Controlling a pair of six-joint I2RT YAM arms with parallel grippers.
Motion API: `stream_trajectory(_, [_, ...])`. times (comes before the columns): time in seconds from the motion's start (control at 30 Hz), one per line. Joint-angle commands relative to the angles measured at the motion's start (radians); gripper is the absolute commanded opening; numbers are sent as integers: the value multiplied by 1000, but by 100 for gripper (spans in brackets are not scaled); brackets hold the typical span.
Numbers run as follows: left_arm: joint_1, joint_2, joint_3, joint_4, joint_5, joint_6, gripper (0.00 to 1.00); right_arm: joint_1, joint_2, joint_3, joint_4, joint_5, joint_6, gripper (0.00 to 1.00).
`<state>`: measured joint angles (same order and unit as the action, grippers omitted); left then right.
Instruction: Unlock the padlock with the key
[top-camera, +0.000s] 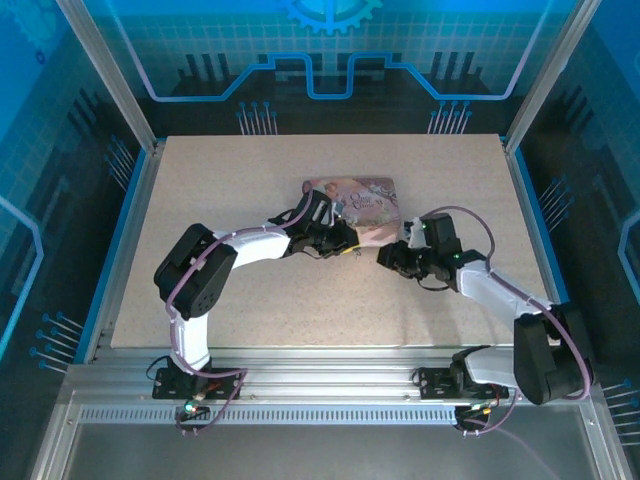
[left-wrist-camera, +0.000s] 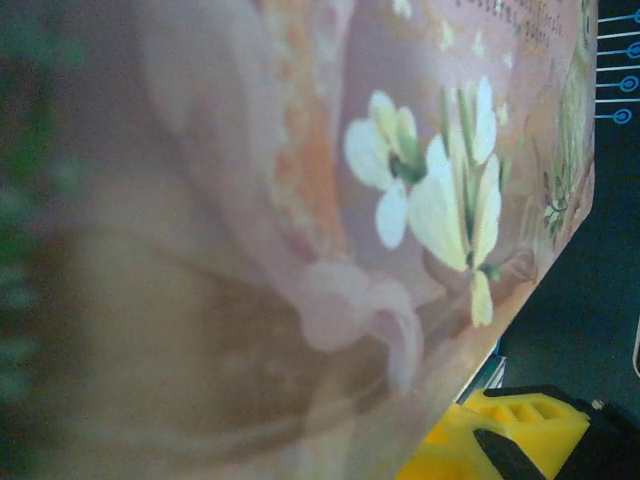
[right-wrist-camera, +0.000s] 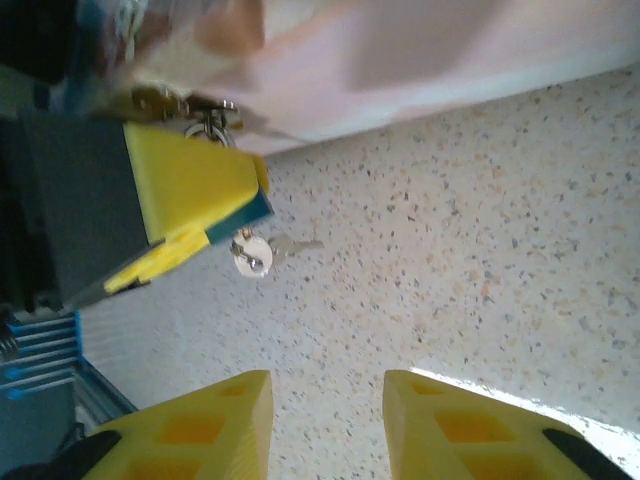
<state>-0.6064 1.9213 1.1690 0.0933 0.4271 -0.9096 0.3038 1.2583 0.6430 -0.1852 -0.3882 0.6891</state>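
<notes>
The pink tin (top-camera: 352, 196) lies mid-table, and its blurred flowered lid (left-wrist-camera: 420, 200) is pressed close to the left wrist camera. My left gripper (top-camera: 345, 240) is at the tin's near edge. One yellow finger (left-wrist-camera: 500, 430) shows, the other is hidden, so I cannot read its grip. In the right wrist view the small metal padlock (right-wrist-camera: 152, 100) sits at the tin's edge (right-wrist-camera: 420, 60), just above the left gripper's yellow finger (right-wrist-camera: 190, 185). The thin key (right-wrist-camera: 295, 245), on a round ring (right-wrist-camera: 250, 255), is just below that finger. My right gripper (right-wrist-camera: 328, 420) hovers open over bare table, short of the key.
The speckled tabletop (top-camera: 300, 300) spreads around both arms. Dark walls (top-camera: 125, 200) with blue circuit lines close in the sides, and a metal rail (top-camera: 320, 385) runs along the near edge. My right gripper (top-camera: 385, 256) is a short gap from the left one.
</notes>
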Motion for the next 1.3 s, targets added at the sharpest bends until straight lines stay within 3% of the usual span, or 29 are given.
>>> stream_trajectory(0.0, [-11, -50, 27, -5, 41, -14, 9, 54, -20, 32, -65, 124, -116, 40])
stream_trajectory(0.5, [-10, -36, 44, -6, 63, -21, 9, 222, 145, 165, -20, 317, -197, 42])
stream_trajectory(1.27, [-11, -31, 58, -4, 85, -25, 9, 272, 255, 287, -55, 415, -224, 35])
